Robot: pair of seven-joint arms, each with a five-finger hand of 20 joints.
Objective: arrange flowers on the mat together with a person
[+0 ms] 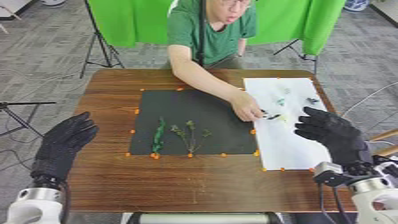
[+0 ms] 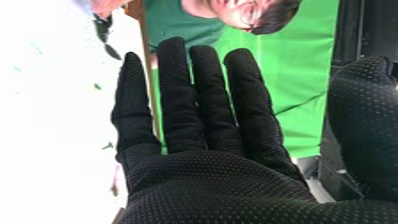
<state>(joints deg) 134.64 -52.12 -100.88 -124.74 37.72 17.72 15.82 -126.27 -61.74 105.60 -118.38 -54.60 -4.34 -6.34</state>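
At the white sheet (image 1: pixel 289 142), a person's hand (image 1: pixel 246 108) is near a sprig (image 1: pixel 274 117); my left hand (image 1: pixel 68 137) is nearly closed and my right hand (image 1: pixel 331 134) is wide.

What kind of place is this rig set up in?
Probably a robotics lab or test room: a green backdrop hangs behind the table, thin black stands stand on the grey carpet, and loose cables run near the robot's right arm.

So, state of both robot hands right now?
Left hand: nearly closed, nothing visible in it.
Right hand: open, fingers straight, holding nothing.
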